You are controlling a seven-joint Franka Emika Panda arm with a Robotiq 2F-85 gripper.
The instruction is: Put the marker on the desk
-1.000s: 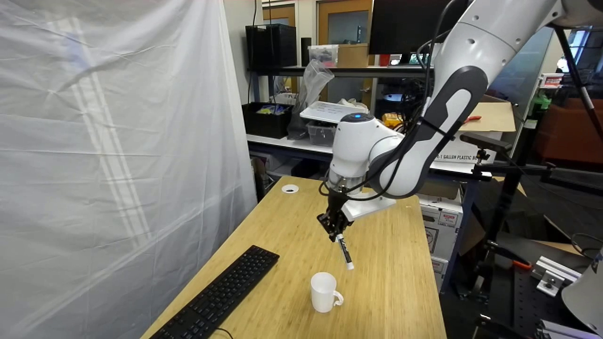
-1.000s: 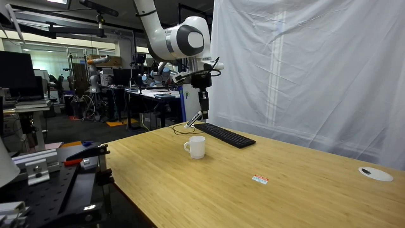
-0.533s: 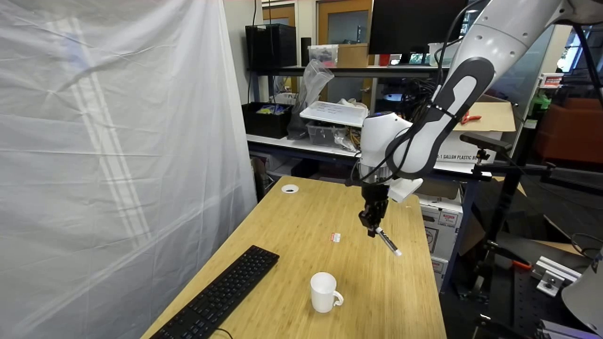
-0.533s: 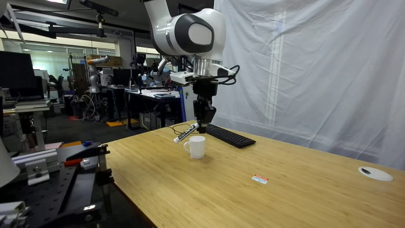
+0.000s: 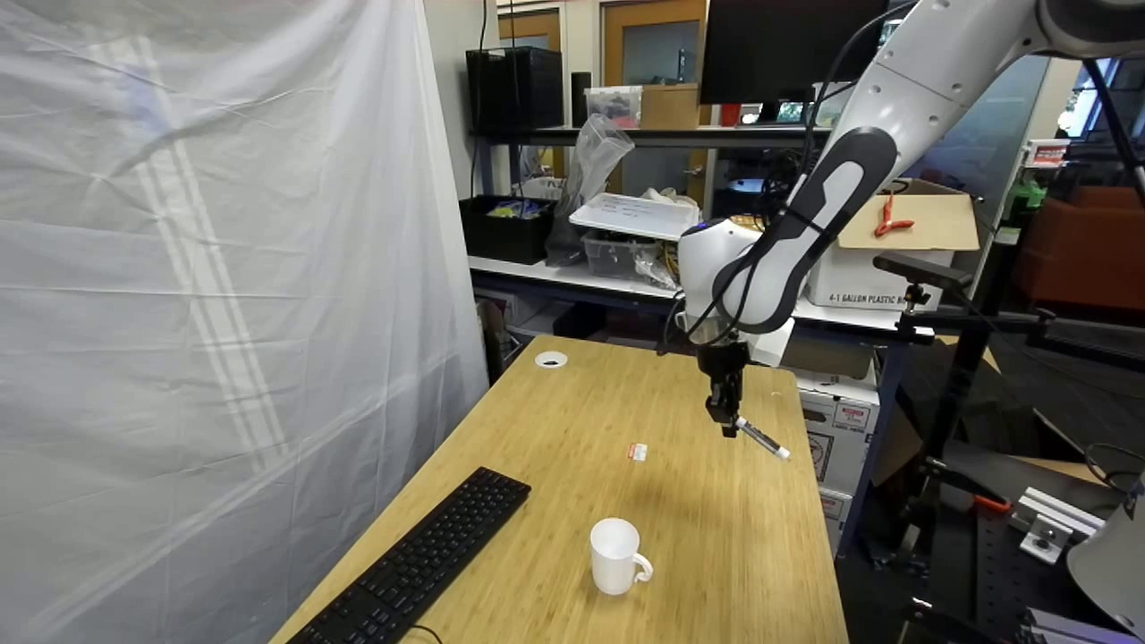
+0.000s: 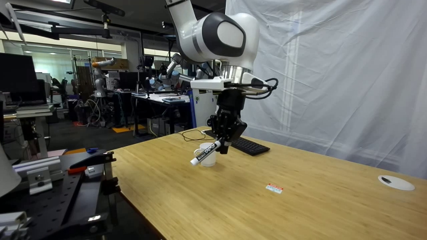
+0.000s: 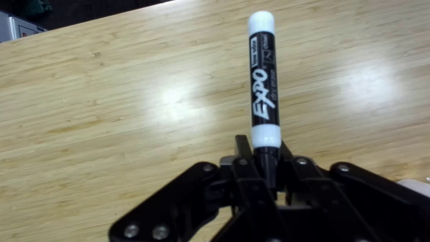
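A black and white Expo marker (image 7: 263,79) is held by its black cap end between the fingers of my gripper (image 7: 263,139). The white far end of the marker points away from the gripper. In both exterior views the gripper (image 5: 729,429) (image 6: 223,148) is shut on the marker (image 5: 763,438) (image 6: 205,152), which slants down and out to the side. The marker appears held above the wooden desk (image 5: 572,411) (image 6: 233,206), apart from its surface. The cap's tip is partly hidden between the fingers.
A white mug (image 5: 614,559) (image 6: 210,160) stands on the desk, partly behind the marker in an exterior view. A black keyboard (image 5: 420,555) (image 6: 250,146) lies along the curtain side. A small sticker (image 5: 637,452) (image 6: 274,188) and a round white cover (image 5: 551,359) (image 6: 396,183) are on the desk.
My gripper has carried the marker rightward in an exterior view and lower, nearer the camera, in an exterior view. The marker lies flatter than before. The sticker has come out from behind the gripper.
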